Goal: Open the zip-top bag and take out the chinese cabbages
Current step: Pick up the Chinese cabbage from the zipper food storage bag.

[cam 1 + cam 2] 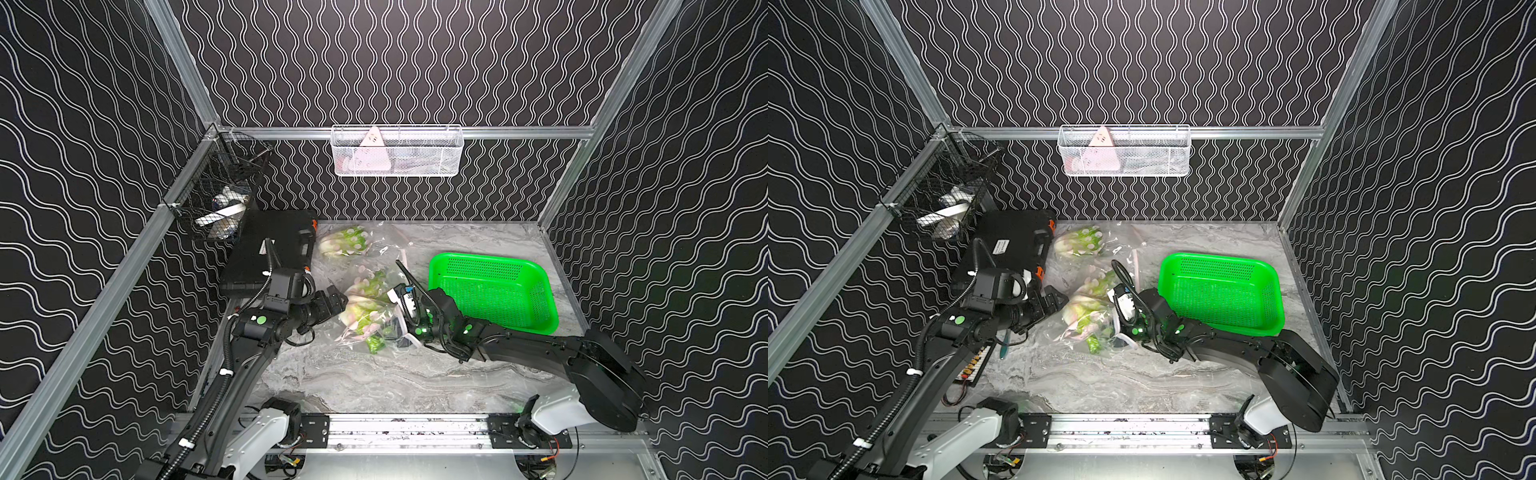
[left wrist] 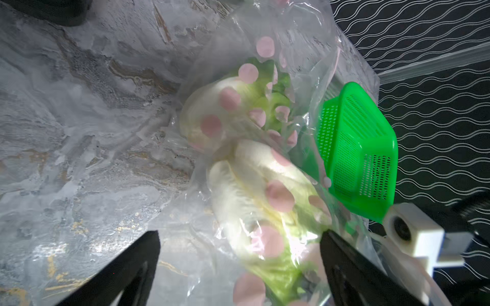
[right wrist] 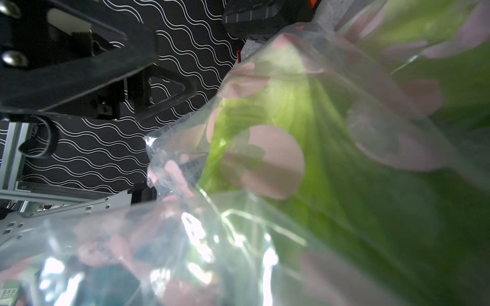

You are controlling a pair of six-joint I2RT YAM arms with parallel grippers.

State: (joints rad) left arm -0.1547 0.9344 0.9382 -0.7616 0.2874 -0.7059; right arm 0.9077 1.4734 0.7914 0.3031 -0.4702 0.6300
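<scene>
Left pincer [image 2: 240, 234] spread beside bagged chinese cabbages [image 2: 252, 190], right pincer [image 1: 404, 334] pinching zip-top bag [image 1: 351, 336].

Top views evenly lit, sharp. Wrist views blurred close up; glare on bag [image 3: 196, 238].

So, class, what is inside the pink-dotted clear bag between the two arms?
Two cabbages show through the bag; its folds and the right arm hide the rest.

Blk wavy-line walls [image 1: 415, 62] w/ alu frame [image 1: 498, 132]; grey marble tabletop [image 1: 374, 382].
</scene>
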